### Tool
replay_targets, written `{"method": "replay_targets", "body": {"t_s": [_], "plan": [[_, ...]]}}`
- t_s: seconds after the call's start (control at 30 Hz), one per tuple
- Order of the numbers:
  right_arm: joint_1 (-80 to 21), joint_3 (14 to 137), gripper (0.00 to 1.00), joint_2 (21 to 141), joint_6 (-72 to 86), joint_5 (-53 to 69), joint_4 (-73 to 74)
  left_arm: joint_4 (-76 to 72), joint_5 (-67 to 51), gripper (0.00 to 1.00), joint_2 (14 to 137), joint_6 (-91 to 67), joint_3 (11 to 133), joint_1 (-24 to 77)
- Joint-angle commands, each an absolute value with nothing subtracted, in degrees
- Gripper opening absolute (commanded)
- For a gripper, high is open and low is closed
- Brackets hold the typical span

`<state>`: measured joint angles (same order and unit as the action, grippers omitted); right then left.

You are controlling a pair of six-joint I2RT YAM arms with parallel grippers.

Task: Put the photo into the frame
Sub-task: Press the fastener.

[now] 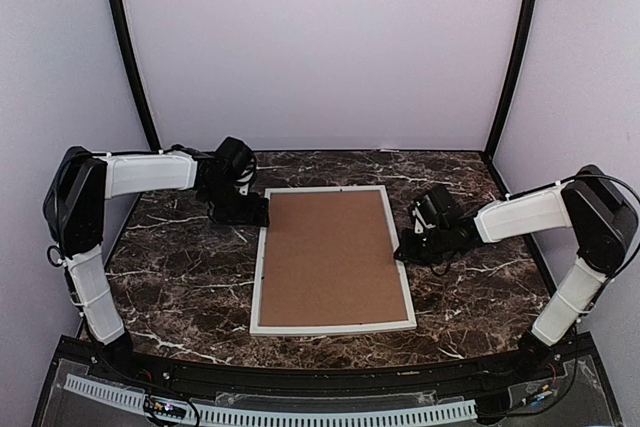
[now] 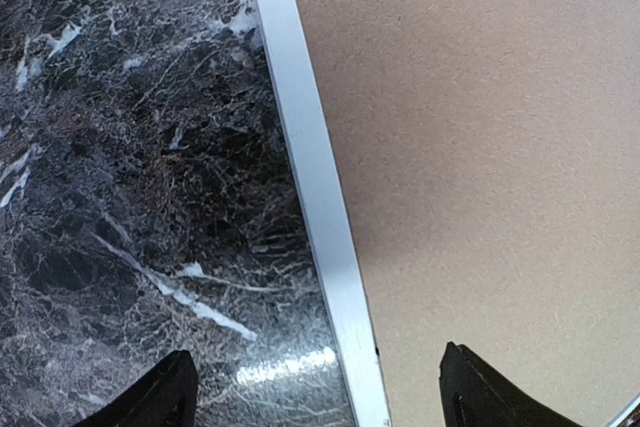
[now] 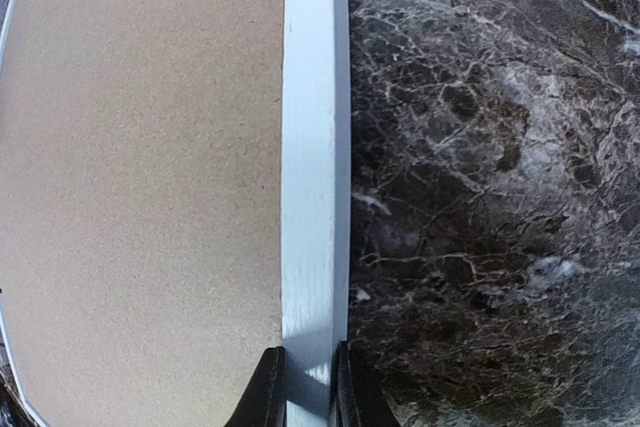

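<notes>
Pinched right rail of frame with right gripper; straddled left rail with left gripper spread wide; marble worktop beyond both edges

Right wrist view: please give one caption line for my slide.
Right jaws pinch the white frame by its rail, brown cardboard inside, marble table outside.

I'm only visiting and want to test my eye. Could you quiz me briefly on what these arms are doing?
1. True or false: the left gripper is shut.
2. Which gripper pinches a rail of the frame? A. left B. right
3. Fill in: the frame holds a brown ____ sheet.
Key: 1 false, its jaws stand wide, astride a rail; 2 B, the right gripper; 3 cardboard.
</notes>
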<state>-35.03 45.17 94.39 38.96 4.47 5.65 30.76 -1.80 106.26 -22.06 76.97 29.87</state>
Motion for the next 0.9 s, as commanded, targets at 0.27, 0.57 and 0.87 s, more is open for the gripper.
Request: {"method": "replay_targets", "body": {"t_s": [0.27,0.57,0.87], "plan": [[-36.9,42.8,0.02,95.8,41.7,7.0,7.6,35.4,-0.7,0.87,110.8,-18.4,78.5,29.0],[-36.9,43.1,0.01,96.2,41.3,7.2,7.8,35.1,-0.6,0.87,109.2,-18.8,75.3,28.6],[-36.9,43.4,0.01,96.5,40.9,7.1,8.1,33.4,0.8,0.87,105.9,-19.6,71.5,27.8]]}}
